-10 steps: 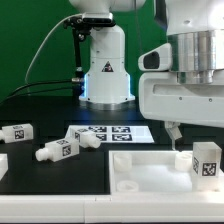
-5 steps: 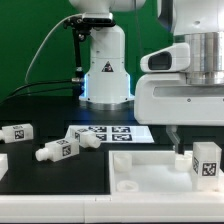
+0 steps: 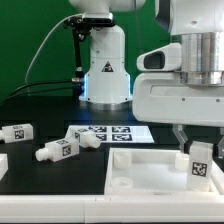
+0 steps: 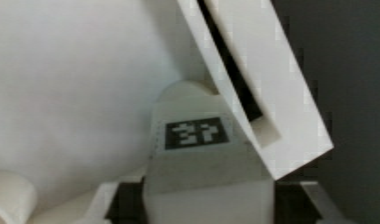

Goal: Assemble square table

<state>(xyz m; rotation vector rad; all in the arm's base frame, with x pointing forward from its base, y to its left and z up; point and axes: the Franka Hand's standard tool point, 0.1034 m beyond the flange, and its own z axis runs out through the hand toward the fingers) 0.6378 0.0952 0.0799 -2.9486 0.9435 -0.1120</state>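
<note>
Gripper (image 3: 199, 147) jaws narrowed from wide, now pinching leg (image 3: 203, 166) at 3 o'clock edge of tabletop (image 3: 140, 170), exterior view; leg tipped slightly from upright. Grasp looks made, turn and release likely next. Spare legs (image 3: 58, 150) lie at 9 o'clock

Exterior view: low over the bench (image 3: 45, 115), facing the arm base (image 3: 105, 72), mid-range.
Wrist view: close, looking along the end effector (image 4: 208, 205).
Shared: leg (image 3: 201, 166), tabletop (image 3: 150, 178).
</note>
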